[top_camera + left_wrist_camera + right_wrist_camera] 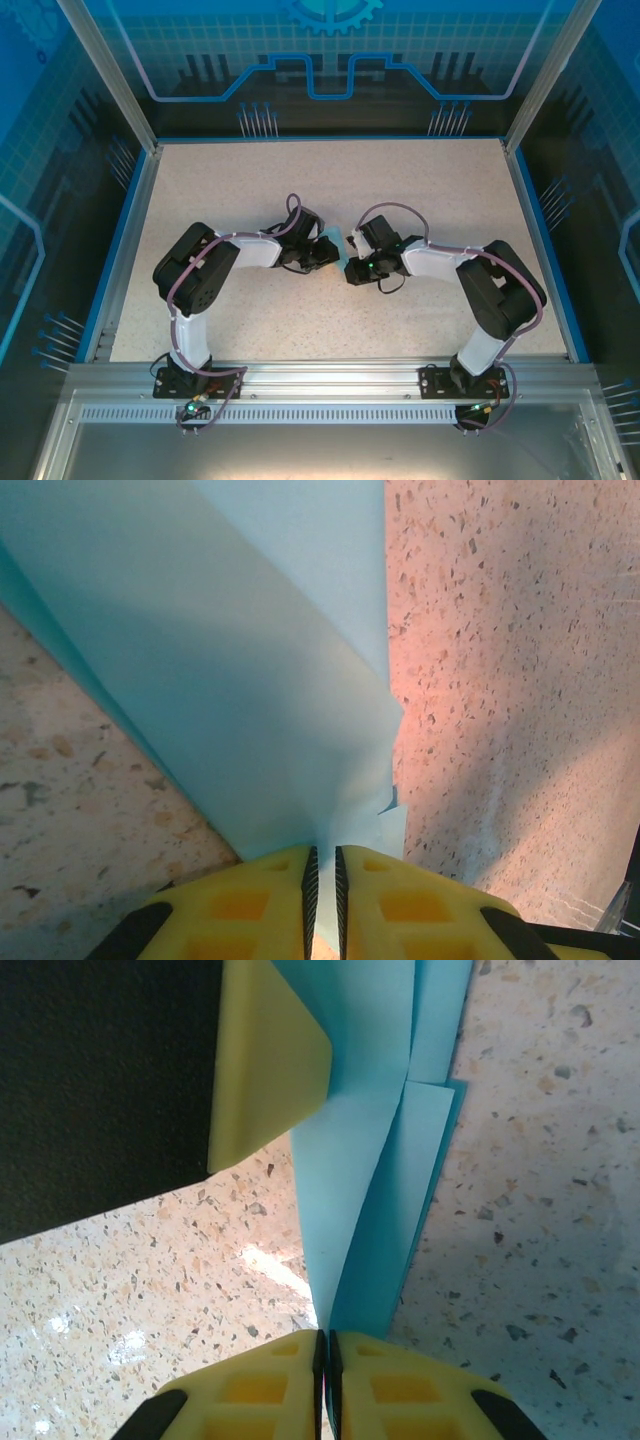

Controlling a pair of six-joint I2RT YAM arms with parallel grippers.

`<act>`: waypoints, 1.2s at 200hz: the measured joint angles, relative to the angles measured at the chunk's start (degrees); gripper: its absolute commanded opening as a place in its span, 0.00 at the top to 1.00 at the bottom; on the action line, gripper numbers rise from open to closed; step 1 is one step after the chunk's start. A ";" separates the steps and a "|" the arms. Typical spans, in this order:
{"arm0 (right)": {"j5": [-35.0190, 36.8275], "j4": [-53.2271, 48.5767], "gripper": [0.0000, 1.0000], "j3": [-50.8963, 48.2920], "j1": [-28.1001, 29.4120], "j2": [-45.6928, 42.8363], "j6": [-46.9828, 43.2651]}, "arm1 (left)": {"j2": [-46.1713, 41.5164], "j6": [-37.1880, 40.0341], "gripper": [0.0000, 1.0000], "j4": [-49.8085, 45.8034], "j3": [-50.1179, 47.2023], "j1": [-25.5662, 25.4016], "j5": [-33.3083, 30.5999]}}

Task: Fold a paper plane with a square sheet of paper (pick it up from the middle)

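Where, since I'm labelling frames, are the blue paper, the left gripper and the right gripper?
blue paper (230, 660), left wrist view, middle of its visible face.
left gripper (323, 865), left wrist view, between its yellow fingertips.
right gripper (327, 1345), right wrist view, between its yellow fingertips.

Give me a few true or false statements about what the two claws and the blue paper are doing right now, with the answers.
1. The left claw is closed on the blue paper. True.
2. The right claw hangs open, well away from the paper. False: it is closed on the paper too, with the sheet running out from between its fingers.
3. The paper lies flat and unfolded on the table. False: it is folded into several layers and pinched by both claws.
4. The two arms meet near the middle of the table. True.
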 measured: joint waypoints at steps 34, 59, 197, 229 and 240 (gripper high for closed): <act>-1.29 0.04 0.91 0.04 -0.24 0.70 0.72 | 0.02 0.00 0.79 -0.04 0.15 0.00 0.00; -2.38 0.15 0.93 0.04 -0.79 1.44 1.33 | 0.11 0.00 0.78 -0.07 0.31 0.00 0.04; -10.64 0.26 0.99 0.85 -4.85 4.68 5.11 | -0.20 0.09 0.74 3.48 -0.59 0.00 2.51; -13.31 0.59 0.99 0.85 -6.05 5.44 6.14 | -1.01 -0.04 0.75 6.56 -3.30 -0.55 3.69; -14.27 0.74 0.99 0.85 -6.45 5.73 6.49 | -1.01 -0.02 0.76 7.19 -3.76 -0.74 3.80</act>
